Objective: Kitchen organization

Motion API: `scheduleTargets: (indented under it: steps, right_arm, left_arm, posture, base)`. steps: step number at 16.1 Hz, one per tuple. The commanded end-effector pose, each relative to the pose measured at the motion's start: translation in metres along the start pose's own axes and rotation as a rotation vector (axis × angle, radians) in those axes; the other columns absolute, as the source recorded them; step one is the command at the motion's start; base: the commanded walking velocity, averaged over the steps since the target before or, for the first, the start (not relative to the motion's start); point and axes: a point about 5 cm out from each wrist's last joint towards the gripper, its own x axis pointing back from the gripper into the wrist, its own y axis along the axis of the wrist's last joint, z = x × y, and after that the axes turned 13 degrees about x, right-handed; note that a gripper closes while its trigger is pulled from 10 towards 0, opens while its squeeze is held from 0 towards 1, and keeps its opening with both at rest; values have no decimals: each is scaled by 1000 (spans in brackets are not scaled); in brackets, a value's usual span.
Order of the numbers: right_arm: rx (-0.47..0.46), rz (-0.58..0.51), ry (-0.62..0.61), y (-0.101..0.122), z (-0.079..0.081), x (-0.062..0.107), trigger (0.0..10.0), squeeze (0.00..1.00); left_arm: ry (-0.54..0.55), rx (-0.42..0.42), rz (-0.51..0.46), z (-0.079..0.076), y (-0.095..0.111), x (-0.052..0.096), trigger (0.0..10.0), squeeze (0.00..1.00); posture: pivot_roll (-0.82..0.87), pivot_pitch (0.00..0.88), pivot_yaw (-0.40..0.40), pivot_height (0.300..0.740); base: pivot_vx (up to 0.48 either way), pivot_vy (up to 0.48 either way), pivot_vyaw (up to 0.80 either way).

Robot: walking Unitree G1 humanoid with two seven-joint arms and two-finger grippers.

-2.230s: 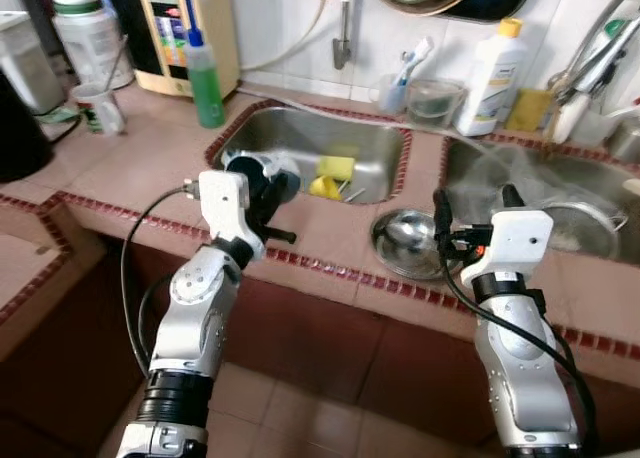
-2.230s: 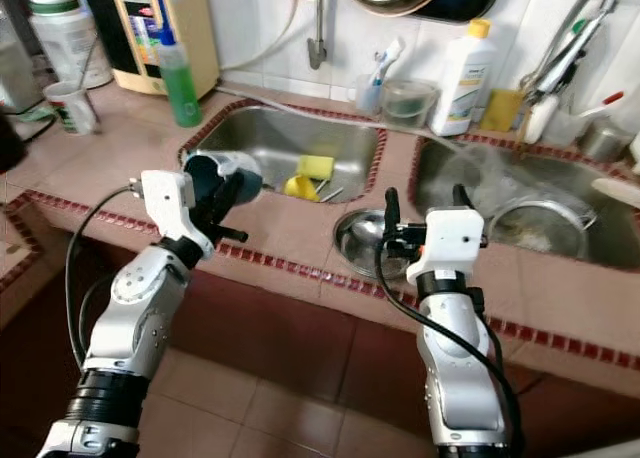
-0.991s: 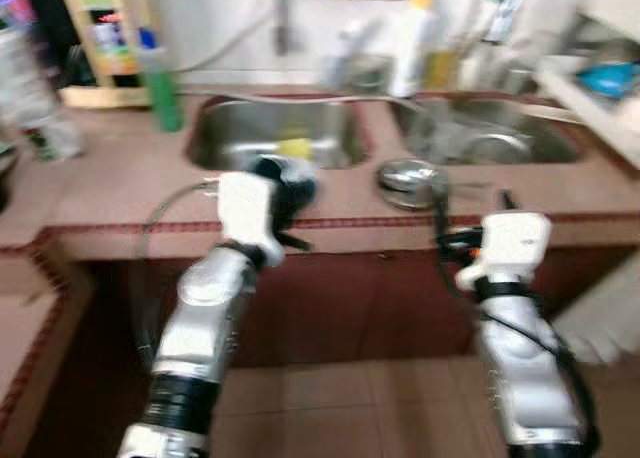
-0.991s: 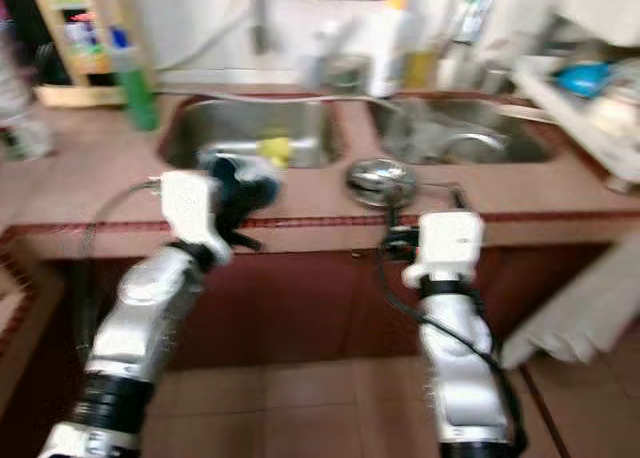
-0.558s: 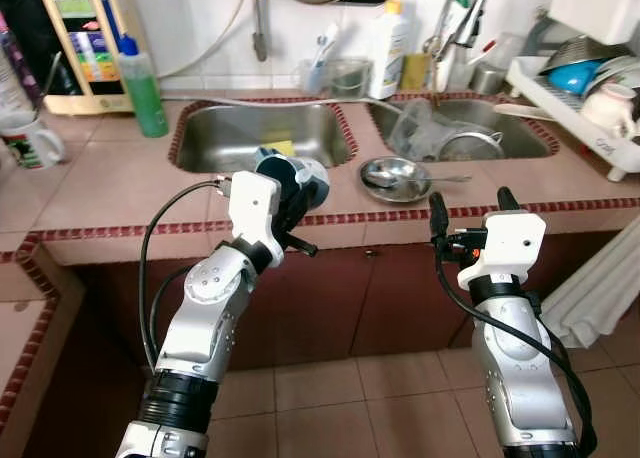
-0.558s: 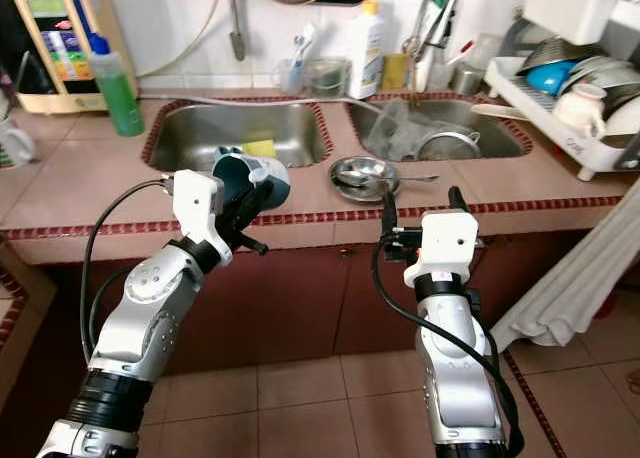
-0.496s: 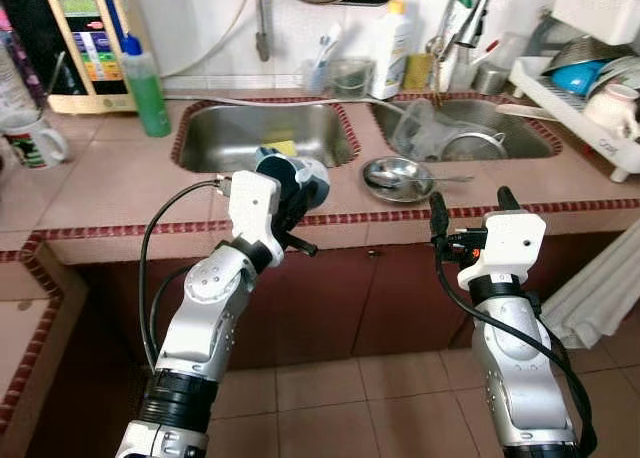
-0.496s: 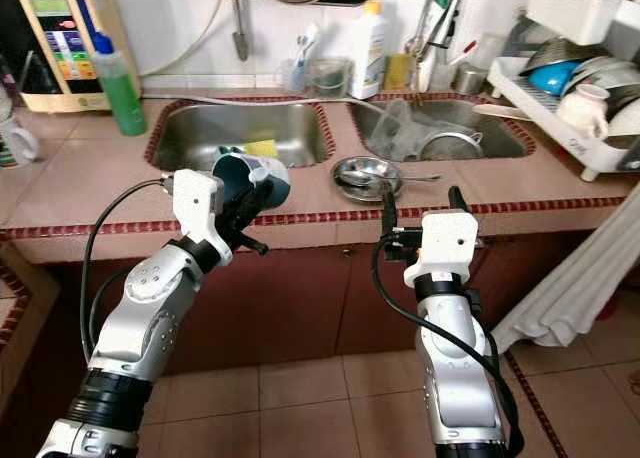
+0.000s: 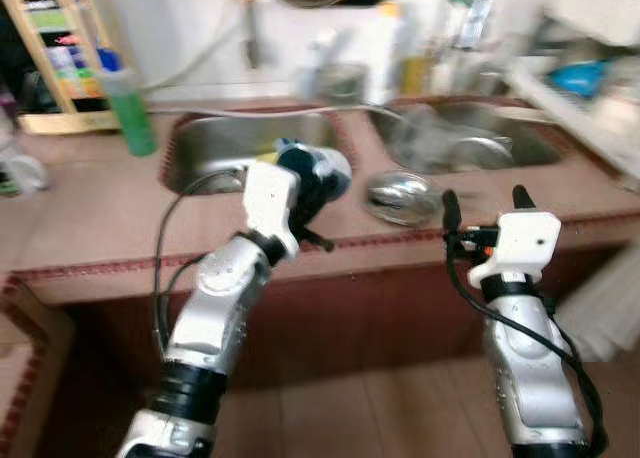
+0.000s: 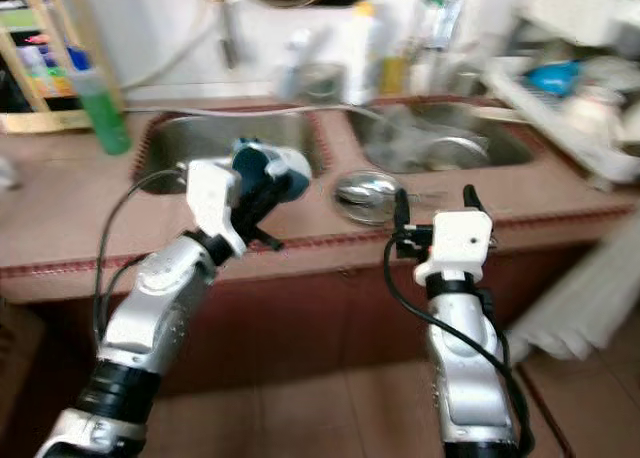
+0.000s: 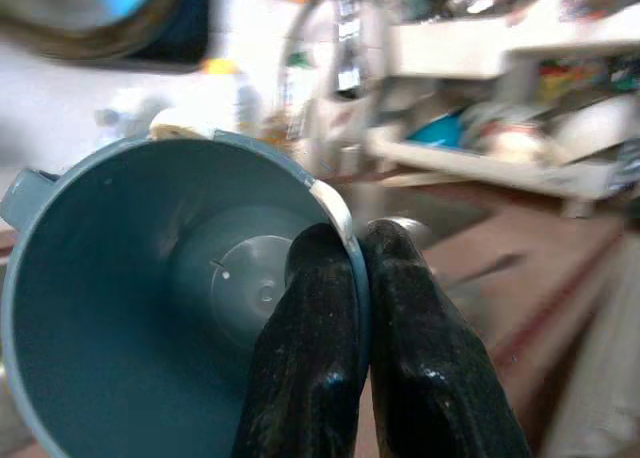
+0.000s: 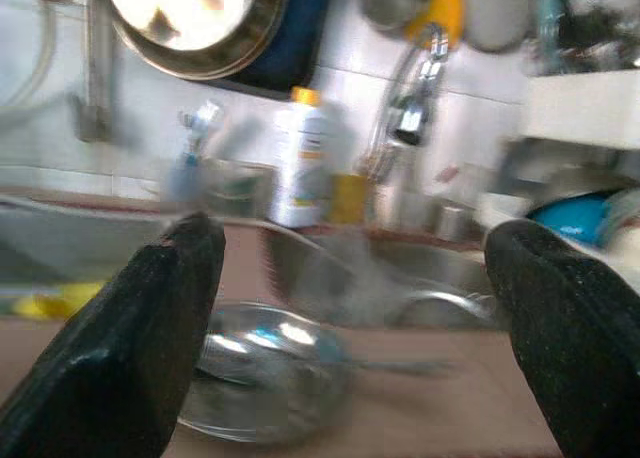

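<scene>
A blue-grey plastic cup (image 9: 318, 167) lies on its side in the air above the counter's front edge, between the left sink (image 9: 245, 146) and me. My left gripper (image 11: 358, 242) is shut on its rim, one finger inside the cup (image 11: 190, 308) and one outside. A steel bowl (image 9: 399, 195) with a spoon in it sits on the counter between the two sinks. My right gripper (image 9: 485, 204) is open and holds nothing, in front of the counter edge, a little right of the bowl (image 12: 265, 370).
The tiled counter (image 9: 90, 203) runs across the view with a red-trimmed front edge. A green bottle (image 9: 127, 109) stands at the back left. The right sink (image 9: 470, 143) holds dishes. A dish rack (image 9: 585, 83) stands at the far right. Below is tiled floor (image 10: 330, 418).
The camera has drawn back from the counter and is blurred again now. Both arms have moved, and the cup stays in the left gripper.
</scene>
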Motion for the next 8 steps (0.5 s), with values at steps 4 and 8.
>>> scheduleTargets:
  steps: [4,8]
  right_arm:
    - [14,-16,-12,2,-6,-3,10000,0]
    - [13,-16,-8,2,-5,-3,10000,0]
  left_arm:
    - [-15,0,-18,-3,6,-7,10000,0]
    - [-10,1,-14,-3,6,-8,10000,0]
  posture:
    - [-176,0,4,740]
    - [-172,0,4,740]
  base:
    - [480,0,0]
    - [432,0,0]
